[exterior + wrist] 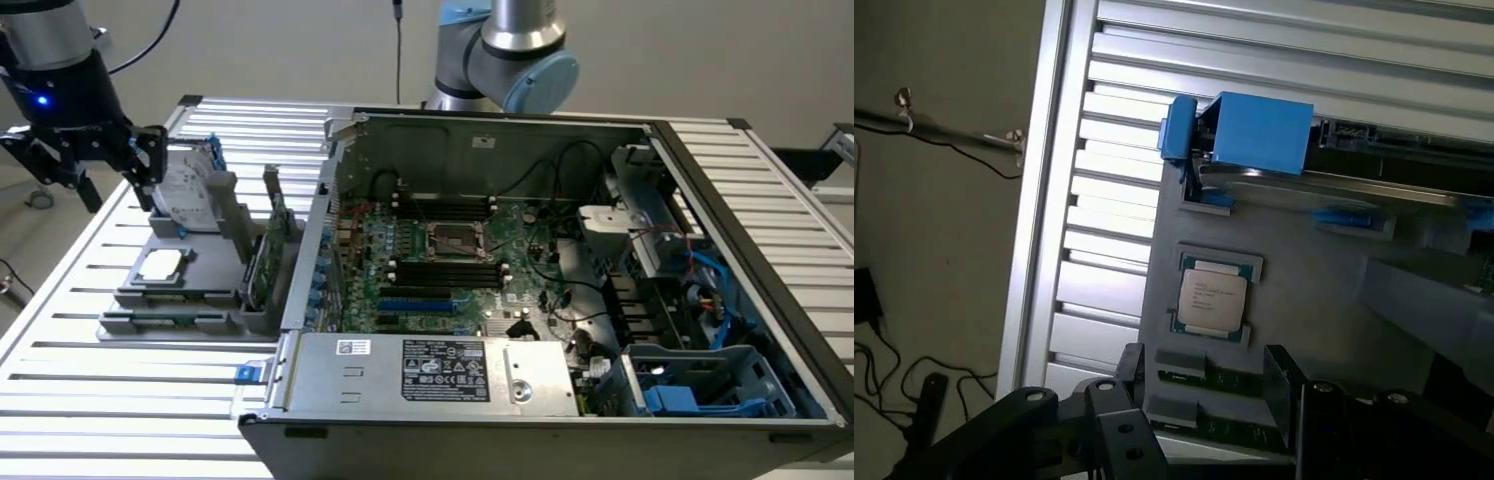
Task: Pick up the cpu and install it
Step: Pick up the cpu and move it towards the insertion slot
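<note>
Open computer case point(534, 445), grey parts holder point(200, 297) just beside it on the exterior view's left, gripper point(116, 190) hanging near the holder, claw spread and empty, with cpu point(160, 264) lying flat in the holder's recess, top up, likely for easy grabbing.

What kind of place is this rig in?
Likely a robotics lab test bench for PC assembly: open computer case on a slatted aluminium table, a grey parts fixture holding the cpu, a robot gripper nearby.

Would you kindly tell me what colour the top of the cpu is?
Pale silver-grey metal with dark print; the cpu shows best in the wrist view.
</note>
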Tool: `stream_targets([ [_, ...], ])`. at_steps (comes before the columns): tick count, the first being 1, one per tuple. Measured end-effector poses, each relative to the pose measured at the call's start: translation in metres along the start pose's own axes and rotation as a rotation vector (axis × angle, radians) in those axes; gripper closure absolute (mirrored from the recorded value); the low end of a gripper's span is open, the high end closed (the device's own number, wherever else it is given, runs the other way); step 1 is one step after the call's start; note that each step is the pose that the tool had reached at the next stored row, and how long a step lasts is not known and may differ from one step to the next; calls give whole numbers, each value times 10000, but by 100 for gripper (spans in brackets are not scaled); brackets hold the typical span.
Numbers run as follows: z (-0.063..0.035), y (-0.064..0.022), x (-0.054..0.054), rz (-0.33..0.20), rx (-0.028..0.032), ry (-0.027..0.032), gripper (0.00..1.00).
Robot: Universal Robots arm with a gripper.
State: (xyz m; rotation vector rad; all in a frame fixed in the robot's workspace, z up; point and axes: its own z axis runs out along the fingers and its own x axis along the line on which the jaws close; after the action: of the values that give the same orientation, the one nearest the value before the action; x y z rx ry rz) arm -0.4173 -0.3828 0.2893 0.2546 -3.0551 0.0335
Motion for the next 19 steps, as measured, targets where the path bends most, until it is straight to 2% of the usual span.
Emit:
stream_targets([
  [10, 173, -16, -128, -107, 18, -1, 40],
  [19, 334, 17, -162, 139, 0, 4, 40],
])
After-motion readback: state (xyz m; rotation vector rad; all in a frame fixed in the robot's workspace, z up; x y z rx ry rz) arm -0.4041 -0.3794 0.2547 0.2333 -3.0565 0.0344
